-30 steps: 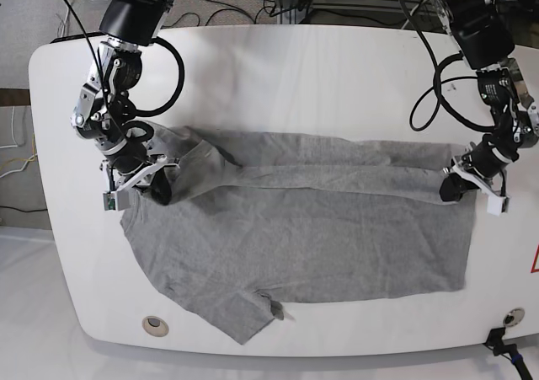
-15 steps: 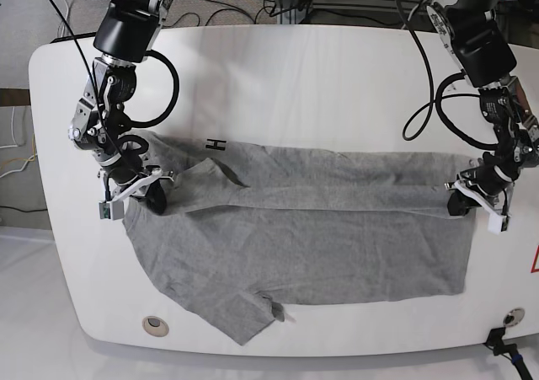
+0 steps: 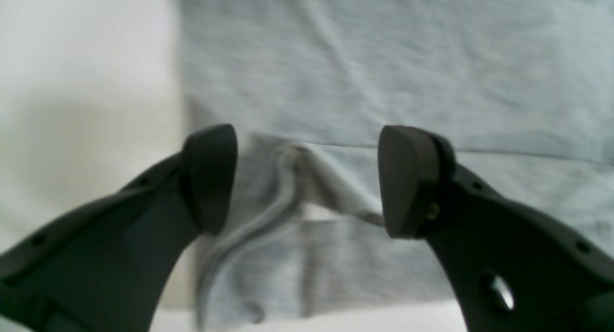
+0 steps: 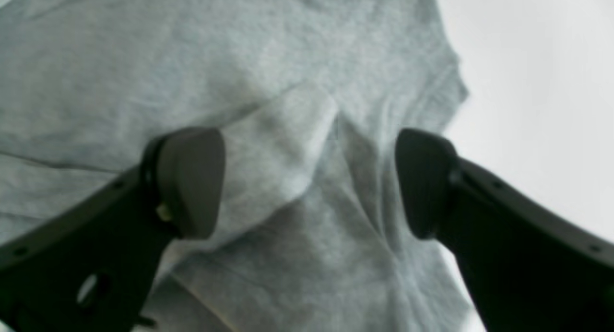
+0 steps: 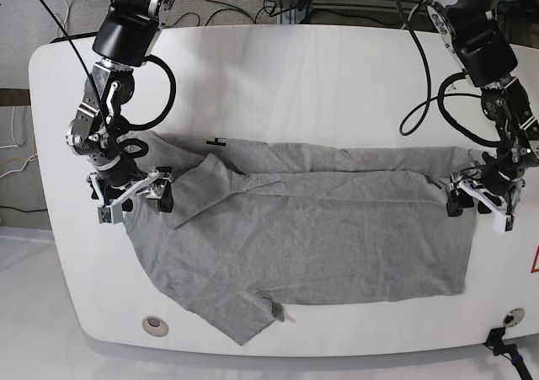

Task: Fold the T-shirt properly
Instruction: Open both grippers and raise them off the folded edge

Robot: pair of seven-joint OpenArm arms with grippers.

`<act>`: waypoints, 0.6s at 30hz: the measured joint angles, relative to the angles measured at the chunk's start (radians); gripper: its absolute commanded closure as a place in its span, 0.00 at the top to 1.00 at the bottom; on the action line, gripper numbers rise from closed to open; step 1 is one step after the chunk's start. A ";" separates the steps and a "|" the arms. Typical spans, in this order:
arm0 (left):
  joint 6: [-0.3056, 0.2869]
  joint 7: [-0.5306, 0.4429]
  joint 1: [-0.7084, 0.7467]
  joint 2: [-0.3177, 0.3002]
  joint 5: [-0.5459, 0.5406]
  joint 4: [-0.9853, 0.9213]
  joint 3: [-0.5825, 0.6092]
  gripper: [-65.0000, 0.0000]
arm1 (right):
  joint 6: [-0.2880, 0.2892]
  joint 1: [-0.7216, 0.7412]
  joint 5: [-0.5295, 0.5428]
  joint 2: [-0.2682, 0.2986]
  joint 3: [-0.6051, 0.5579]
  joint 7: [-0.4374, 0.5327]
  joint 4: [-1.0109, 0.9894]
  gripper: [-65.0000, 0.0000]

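With shirt [image 5: 303,228] lying long 9-to-3 on bench [image 5: 278,77], both jaws gape empty: right gripper [image 5: 135,199] at 9 end, left gripper [image 5: 480,203] at 3 end.

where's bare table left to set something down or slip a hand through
The widest bare patch of the table runs between its far edge and the T-shirt. A narrower bare strip follows the near edge, broader at the near right corner. It is crowded at both ends of the shirt, where the left end effector and right end effector stand open over the cloth.
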 measured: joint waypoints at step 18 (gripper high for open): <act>-0.011 -0.192 0.410 0.001 0.106 0.401 -0.004 0.67 | 0.000 -0.393 -0.025 0.047 0.072 0.003 0.374 0.83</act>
